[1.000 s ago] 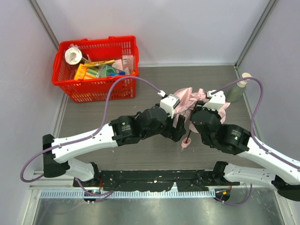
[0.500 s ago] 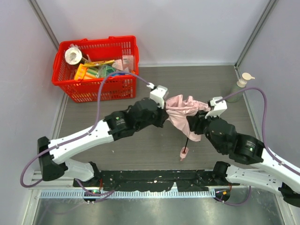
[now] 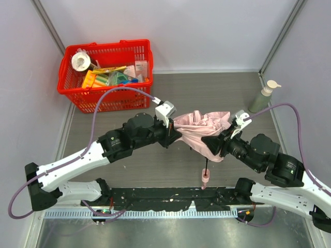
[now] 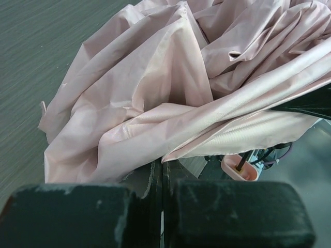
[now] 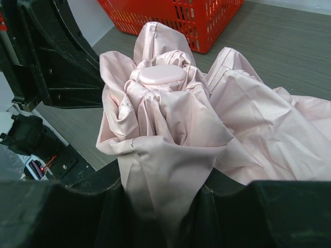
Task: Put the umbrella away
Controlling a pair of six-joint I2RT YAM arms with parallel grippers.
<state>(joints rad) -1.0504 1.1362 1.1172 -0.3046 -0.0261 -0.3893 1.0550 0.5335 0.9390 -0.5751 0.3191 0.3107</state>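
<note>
The pale pink umbrella (image 3: 199, 126) hangs crumpled between my two grippers above the table's middle. Its thin black shaft (image 3: 206, 166) points toward the near edge and ends in the small pink handle (image 3: 205, 179). My left gripper (image 3: 176, 135) is shut on an edge of the fabric, which is drawn taut to the left. In the left wrist view the jaws (image 4: 163, 173) meet on a fabric corner (image 4: 155, 93), with the handle (image 4: 239, 168) beyond. My right gripper (image 3: 214, 142) is shut on the bunched canopy; a thick fold (image 5: 170, 119) fills its jaws (image 5: 164, 192).
A red plastic basket (image 3: 106, 47) with several items stands at the back left, and also shows behind the fabric (image 5: 181, 15). A green pump bottle (image 3: 261, 98) stands at the back right. The left arm's black body (image 5: 51, 51) is close beside the umbrella.
My left gripper has shut on the fabric and drawn it leftward. The right arm has moved nearer with the canopy, and the handle has swung toward the near edge.
</note>
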